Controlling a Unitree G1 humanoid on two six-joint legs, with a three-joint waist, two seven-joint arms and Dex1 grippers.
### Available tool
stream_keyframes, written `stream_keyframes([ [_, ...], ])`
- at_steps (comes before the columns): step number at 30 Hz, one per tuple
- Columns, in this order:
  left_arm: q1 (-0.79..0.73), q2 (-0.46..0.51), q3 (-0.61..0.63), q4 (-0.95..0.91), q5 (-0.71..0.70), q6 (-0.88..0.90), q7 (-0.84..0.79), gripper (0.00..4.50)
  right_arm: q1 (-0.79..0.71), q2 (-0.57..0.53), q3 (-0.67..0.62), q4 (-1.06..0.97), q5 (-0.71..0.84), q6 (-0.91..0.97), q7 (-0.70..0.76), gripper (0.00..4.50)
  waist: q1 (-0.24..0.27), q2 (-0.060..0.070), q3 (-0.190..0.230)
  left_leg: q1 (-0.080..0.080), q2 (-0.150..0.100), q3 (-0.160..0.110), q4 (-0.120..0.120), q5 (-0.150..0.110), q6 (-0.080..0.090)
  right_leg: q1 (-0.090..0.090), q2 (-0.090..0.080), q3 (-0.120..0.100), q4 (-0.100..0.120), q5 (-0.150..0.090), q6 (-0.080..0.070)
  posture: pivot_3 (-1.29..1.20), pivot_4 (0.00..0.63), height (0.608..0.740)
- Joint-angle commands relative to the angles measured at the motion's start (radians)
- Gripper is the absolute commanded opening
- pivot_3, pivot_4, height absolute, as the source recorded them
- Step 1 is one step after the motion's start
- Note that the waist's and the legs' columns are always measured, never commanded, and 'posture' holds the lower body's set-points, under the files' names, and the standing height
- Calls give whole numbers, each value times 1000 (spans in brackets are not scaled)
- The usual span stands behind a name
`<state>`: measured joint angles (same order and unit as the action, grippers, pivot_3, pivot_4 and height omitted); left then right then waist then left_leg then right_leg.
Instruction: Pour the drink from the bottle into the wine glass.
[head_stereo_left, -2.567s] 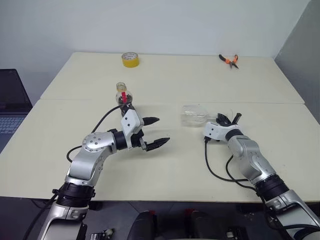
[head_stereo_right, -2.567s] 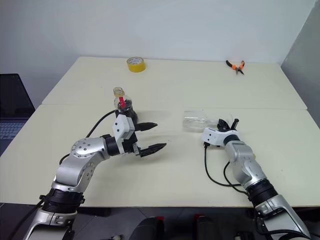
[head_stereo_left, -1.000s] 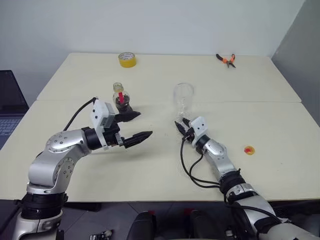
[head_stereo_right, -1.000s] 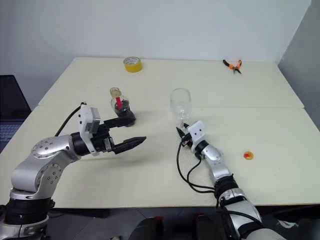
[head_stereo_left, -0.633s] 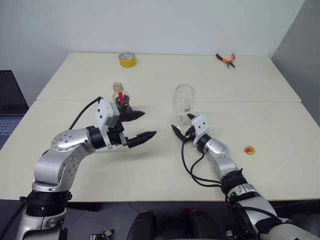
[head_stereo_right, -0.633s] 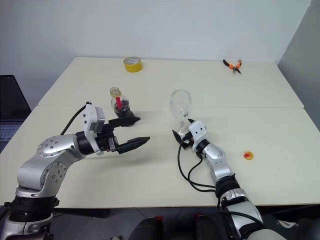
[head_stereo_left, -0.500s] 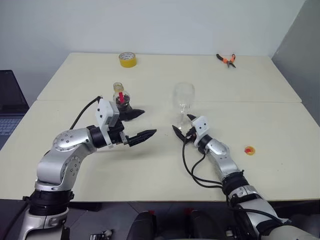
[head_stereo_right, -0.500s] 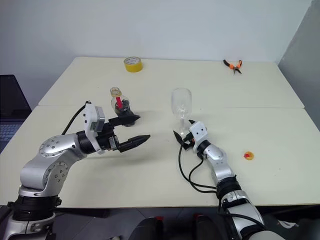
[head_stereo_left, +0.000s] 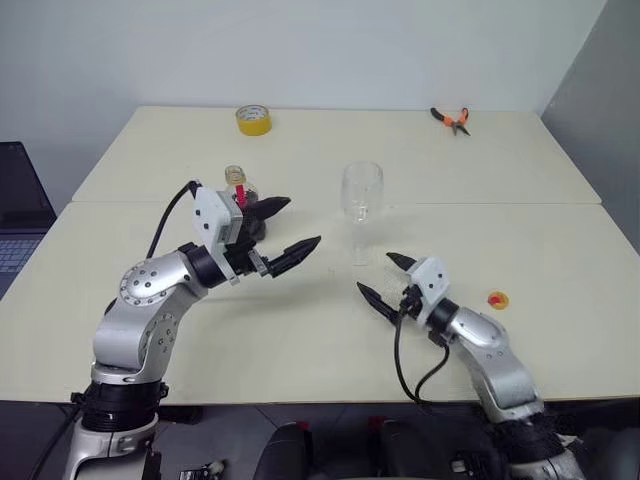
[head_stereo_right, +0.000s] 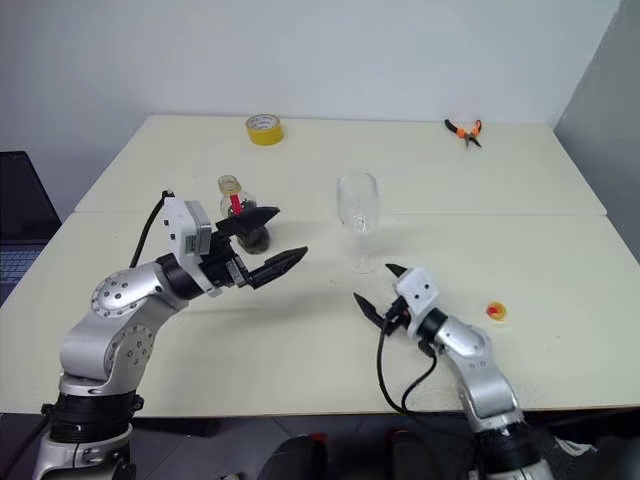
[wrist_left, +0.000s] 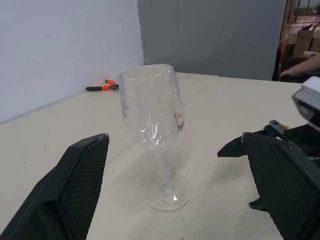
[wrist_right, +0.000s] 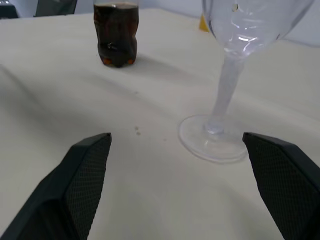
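Wine glass (head_stereo_left: 361, 205), clear, stemmed, round-bowled, now stands upright and empty mid-table, freed a moment ago: the right gripper (head_stereo_left: 389, 281), black fingers spread wide, has backed off to its five o'clock. So the glass is placed; pouring comes next, I reckon. At its nine o'clock sits the squat clear plastic bottle (head_stereo_right: 243, 215), uncapped, dark brown drink (wrist_right: 115, 42) inside, with the left gripper (head_stereo_left: 282, 230) hovering open just beside it. A small orange cap (head_stereo_left: 497, 299) lies at four o'clock.
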<state>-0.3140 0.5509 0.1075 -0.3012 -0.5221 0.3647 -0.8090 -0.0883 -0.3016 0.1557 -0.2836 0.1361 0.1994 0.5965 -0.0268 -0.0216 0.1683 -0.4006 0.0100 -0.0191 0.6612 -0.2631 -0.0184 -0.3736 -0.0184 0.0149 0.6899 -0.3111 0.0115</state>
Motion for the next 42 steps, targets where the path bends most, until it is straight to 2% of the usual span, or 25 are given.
stream_keyframes([
  [1,21,14,33,-58,-23,2,11,4500,39,-78,-65,-248,100,96,40,4486,1,0,0,0,0,0,0,0,0,0,0,0,-1,0,0,0,150,740],
  [9,123,26,69,-108,-38,29,49,4500,60,-217,-165,-439,288,259,76,4486,0,0,0,1,0,-1,0,0,0,1,0,-1,-1,0,0,0,150,740],
  [16,231,15,95,-143,-19,24,104,4500,50,-246,-194,-477,342,279,63,4486,1,-1,0,1,0,-1,0,0,0,2,0,-1,-2,0,0,0,150,740],
  [21,254,-37,119,-108,42,-25,210,4500,22,-251,-219,-486,393,300,45,4486,3,-1,0,1,0,-1,0,0,0,2,0,-1,-2,0,0,0,150,740],
  [24,244,-76,133,-70,86,-51,288,4500,2,-254,-220,-491,409,312,36,4486,4,-1,0,1,0,-2,0,0,0,2,0,-2,-2,0,0,0,150,740],
  [27,218,-101,73,-6,218,-93,377,4500,-30,-262,-221,-512,446,345,28,4486,4,-1,0,1,0,-2,0,0,0,2,0,-1,-2,0,0,0,150,740],
  [30,157,-140,64,82,310,-145,476,4500,-53,-278,-219,-536,502,391,27,4486,9,-1,0,0,0,-2,0,0,0,2,0,-2,-2,0,0,0,150,740],
  [42,-39,-210,30,397,443,-223,613,4500,-104,-336,-226,-560,599,455,26,4486,25,-3,0,0,-1,-2,1,0,0,2,0,-3,-3,0,0,0,150,740],
])
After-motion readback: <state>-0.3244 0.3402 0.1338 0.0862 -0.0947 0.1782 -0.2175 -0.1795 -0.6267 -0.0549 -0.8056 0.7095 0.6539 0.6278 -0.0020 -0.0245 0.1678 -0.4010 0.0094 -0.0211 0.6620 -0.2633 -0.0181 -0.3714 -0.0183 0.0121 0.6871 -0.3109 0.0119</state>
